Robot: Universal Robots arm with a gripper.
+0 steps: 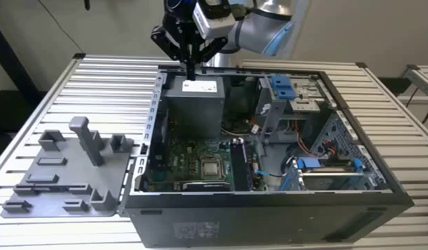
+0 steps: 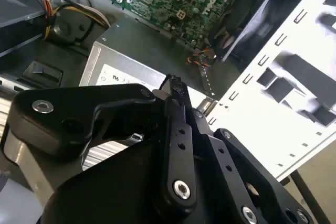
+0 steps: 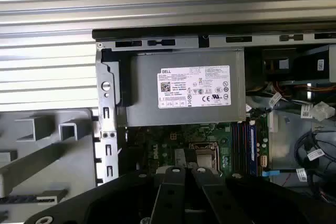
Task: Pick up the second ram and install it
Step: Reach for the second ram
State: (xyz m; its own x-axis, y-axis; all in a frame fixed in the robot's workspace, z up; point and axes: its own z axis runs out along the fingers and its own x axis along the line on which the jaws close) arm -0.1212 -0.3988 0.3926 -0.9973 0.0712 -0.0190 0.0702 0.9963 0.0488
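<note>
Seemingly the job is yet to begin. Exterior view: my gripper (image 1: 191, 73) hangs with fingers pressed together, holding nothing, above the power supply (image 1: 193, 101) at the case (image 1: 269, 200) edge; the second ram (image 1: 240, 164) stands in the grey tray left of the case, I judge. Second wrist view: the fingertips (image 2: 178, 95) meet, nothing between. First wrist view: dark sticks (image 3: 245, 148) sit slotted beside the processor socket (image 3: 202, 153); I cannot tell one from its twin
</note>
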